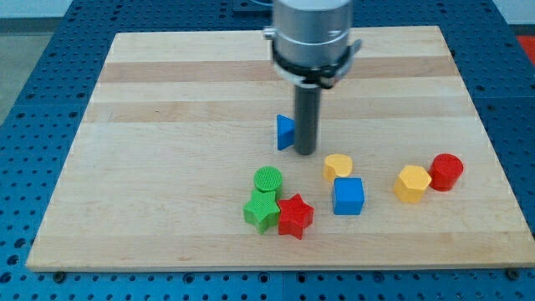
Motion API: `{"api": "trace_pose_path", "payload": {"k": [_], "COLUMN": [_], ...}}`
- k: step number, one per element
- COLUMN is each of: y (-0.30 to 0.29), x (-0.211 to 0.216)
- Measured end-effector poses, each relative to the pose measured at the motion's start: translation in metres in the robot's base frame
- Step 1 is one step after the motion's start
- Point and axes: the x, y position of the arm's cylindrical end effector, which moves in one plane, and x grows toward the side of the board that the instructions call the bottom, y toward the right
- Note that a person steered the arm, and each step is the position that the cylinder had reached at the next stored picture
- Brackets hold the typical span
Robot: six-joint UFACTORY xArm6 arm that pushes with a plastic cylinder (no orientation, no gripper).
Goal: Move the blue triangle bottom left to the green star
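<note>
— Since that blue triangle [286, 132] looks like a small solid plastic wedge, I'd guess it's light and stiff and slides easily on the counter [167, 100]?

— Probably. The wood is smooth and pale, so it could spin off a push. It sits mid-board, with the end effector's tip [305, 153] touching or just beside its right face.

— No clamping, then?

— Nothing to open or close: it's a bare dark rod, holding nothing. It can only shove a flat side.

— And the green star [262, 211]?

— Lower down, towards the view's bottom, pressed against the red star [294, 216] and under a ribbed green cylinder [268, 179]. I can't tell whether they overlap.
</note>
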Motion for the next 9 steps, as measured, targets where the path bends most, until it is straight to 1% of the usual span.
{"api": "trace_pose_path", "payload": {"k": [1, 2, 3, 4, 5, 6, 7, 9], "y": [0.015, -0.025, -0.090, -0.098, -0.091, -0.166, -0.213, -0.191], "x": [-0.016, -0.020, -0.006, -0.058, -0.070, -0.069, -0.044, 0.021]}}
